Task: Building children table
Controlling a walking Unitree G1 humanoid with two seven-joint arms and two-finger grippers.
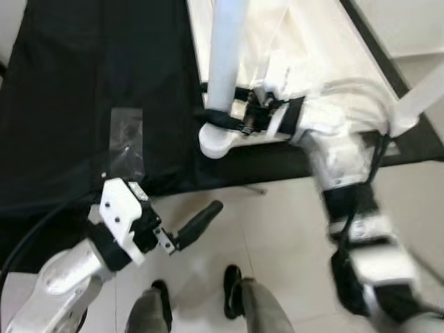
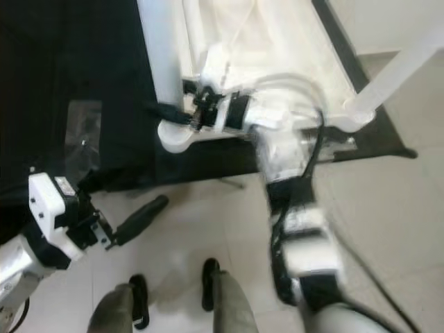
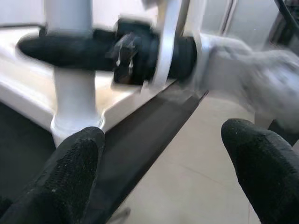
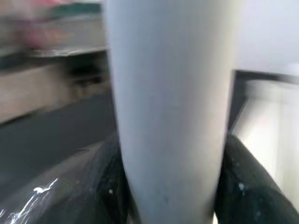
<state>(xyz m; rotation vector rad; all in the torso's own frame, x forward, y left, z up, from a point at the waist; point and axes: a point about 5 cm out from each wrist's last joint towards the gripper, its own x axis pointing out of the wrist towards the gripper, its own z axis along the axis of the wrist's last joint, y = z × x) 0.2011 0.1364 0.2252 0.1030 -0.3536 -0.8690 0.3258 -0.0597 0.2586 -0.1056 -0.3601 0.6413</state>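
White flat tabletop panel (image 1: 305, 41): lies upside down on a black cloth (image 1: 83, 83) on a table. Two white round table legs stand up from its near corners: one (image 1: 225, 76) at the left corner, another (image 1: 420, 100) at the right corner, leaning outward.

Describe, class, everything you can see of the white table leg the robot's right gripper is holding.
The table leg is a smooth, round white post, plastic or painted by the look of it, with a wider rounded collar at its base. It stands up from the corner of the overturned white tabletop, which lies on a black cloth. The right gripper is shut on it low down, one black finger on each side, as the right wrist view shows. Its upper end runs out of frame.
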